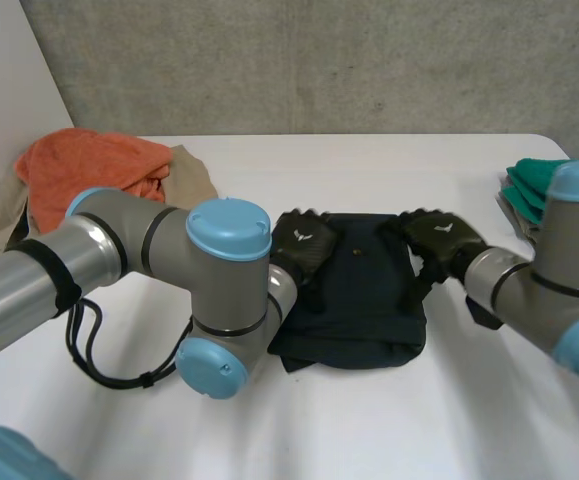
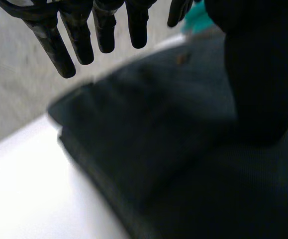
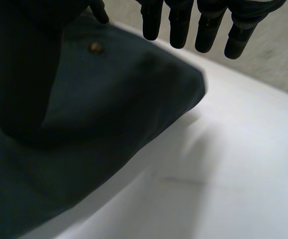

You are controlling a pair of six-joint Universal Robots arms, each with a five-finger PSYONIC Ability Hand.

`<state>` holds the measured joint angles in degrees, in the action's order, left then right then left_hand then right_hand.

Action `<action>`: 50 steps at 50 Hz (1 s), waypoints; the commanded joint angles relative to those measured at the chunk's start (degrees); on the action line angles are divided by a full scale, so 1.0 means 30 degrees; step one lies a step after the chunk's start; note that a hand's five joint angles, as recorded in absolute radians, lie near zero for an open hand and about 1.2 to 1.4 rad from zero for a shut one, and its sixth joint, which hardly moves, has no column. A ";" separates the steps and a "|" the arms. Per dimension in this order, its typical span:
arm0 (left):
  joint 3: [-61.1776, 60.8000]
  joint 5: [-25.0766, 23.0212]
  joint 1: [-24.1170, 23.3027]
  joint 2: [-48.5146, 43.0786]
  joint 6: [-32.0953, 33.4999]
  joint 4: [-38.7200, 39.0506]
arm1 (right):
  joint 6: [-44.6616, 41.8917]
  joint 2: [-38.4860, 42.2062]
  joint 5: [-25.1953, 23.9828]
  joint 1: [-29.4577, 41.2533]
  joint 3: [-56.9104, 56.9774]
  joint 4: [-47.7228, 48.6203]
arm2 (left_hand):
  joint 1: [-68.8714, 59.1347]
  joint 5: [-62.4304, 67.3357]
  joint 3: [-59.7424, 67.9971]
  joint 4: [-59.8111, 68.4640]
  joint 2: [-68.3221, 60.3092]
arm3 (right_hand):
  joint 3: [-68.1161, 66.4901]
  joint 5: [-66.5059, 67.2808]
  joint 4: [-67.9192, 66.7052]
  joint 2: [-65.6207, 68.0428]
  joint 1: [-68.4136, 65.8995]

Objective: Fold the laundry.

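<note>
At the middle of the white bench [image 1: 369, 165] lies the dark navy garment [image 1: 364, 300], already doubled into a near-square bundle with a rounded fold along its near edge. It sits directly between the two arms. The left robot hand [image 1: 304, 245] is over its far-left corner and the right robot hand [image 1: 439, 238] over its far-right corner, so neither is nearer. Both are released, fingers [image 2: 79, 40] straight and clasping nothing. I cannot tell whether the thumbs touch the cloth. The fabric looks thick, matte and finely woven, with a small brass stud [image 3: 95, 47] near the far edge. An orange cloth [image 1: 89, 170] on a beige cloth [image 1: 191, 172] and a green cloth [image 1: 534, 185] lie well apart.
</note>
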<state>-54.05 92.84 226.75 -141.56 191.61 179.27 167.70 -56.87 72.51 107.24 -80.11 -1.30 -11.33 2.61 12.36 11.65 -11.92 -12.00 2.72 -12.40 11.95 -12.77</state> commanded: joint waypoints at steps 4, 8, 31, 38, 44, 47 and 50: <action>-0.1113 0.0636 0.0676 -0.0012 0.1900 -0.1103 | -0.2548 0.2435 0.1989 0.0551 0.1626 -0.1002 | 0.0314 -0.0742 -0.0659 -0.0421 0.0513 | 0.0668 -0.0908 0.0800 -0.0651 0.0922; -0.1406 0.0519 0.0471 0.0980 0.1813 -0.1103 | -0.3194 0.1148 0.3543 0.0639 0.1159 -0.0652 | 0.0370 -0.0798 -0.0715 -0.0477 0.0568 | 0.0668 -0.0908 0.0800 -0.0651 0.0922; -0.3077 -1.0848 0.2199 0.8806 -0.2581 -0.0752 | -0.3136 -0.4927 0.4131 0.5121 -1.0530 0.8951 | -0.0134 -0.0294 -0.0211 0.0028 0.0064 | 0.0668 -0.0908 0.0800 -0.0651 0.0922; -0.3340 -1.0673 0.2141 0.8631 -0.2582 -0.0722 | -0.3429 -0.2462 0.4395 0.5444 -1.0008 1.0656 | -0.0301 -0.0127 -0.0043 0.0195 -0.0103 | 0.0668 -0.0908 0.0800 -0.0651 0.0922; -0.3487 -1.0673 0.2082 0.8484 -0.2552 -0.0635 | -0.3488 -0.1026 0.4834 0.5328 -0.8806 1.1477 | -0.0526 0.0098 0.0181 0.0419 -0.0328 | 0.0668 -0.0908 0.0800 -0.0651 0.0922; -0.3516 -1.0673 0.2082 0.8368 -0.2582 -0.0547 | -0.3488 -0.0351 0.5127 0.5327 -0.8073 1.1887 | -0.0527 0.0099 0.0182 0.0420 -0.0328 | 0.0668 -0.0908 0.0800 -0.0651 0.0922; -0.3546 -1.0673 0.2082 0.8338 -0.2582 -0.0430 | -0.3488 0.0148 0.5391 0.5298 -0.7458 1.1976 | -0.0527 0.0099 0.0182 0.0420 -0.0328 | -0.0084 -0.0156 0.0049 0.0101 0.0171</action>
<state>-64.54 60.79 233.01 -116.22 183.87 177.44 157.22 -59.17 87.27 123.39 -105.93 33.66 -11.33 2.61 12.27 11.65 -11.35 -11.23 2.71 -12.40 10.85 -12.14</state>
